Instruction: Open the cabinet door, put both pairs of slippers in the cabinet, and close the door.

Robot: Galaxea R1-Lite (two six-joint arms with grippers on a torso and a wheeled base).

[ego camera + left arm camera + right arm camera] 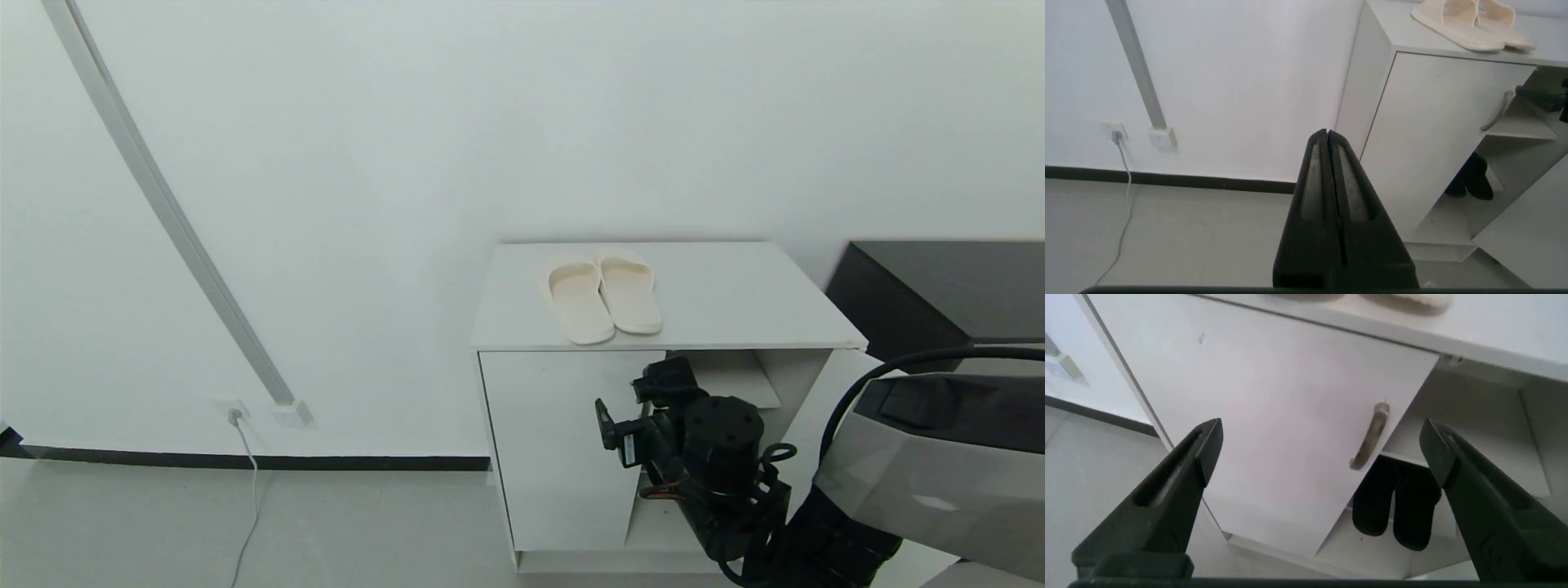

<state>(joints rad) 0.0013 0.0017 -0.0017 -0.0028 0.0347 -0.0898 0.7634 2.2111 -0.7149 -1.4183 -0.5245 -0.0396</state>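
A cream pair of slippers [602,296] lies side by side on top of the white cabinet [735,294], also seen as the cream pair [1474,20]. The cabinet's left door [555,441] is closed, its handle [1369,437] at the inner edge. The right door [824,400] stands swung open. Inside, on the bottom shelf, stands a black pair of slippers [1396,502], toes in. My right gripper [1321,433] is open in front of the left door's handle, apart from it, and appears as the right gripper [633,400]. My left gripper [1327,188] is shut and empty, well left of the cabinet.
A black piece of furniture [939,294] stands right of the cabinet. A wall socket with a cable [237,412] and a grey conduit [163,204] are on the wall to the left. Open floor [245,523] lies left of the cabinet.
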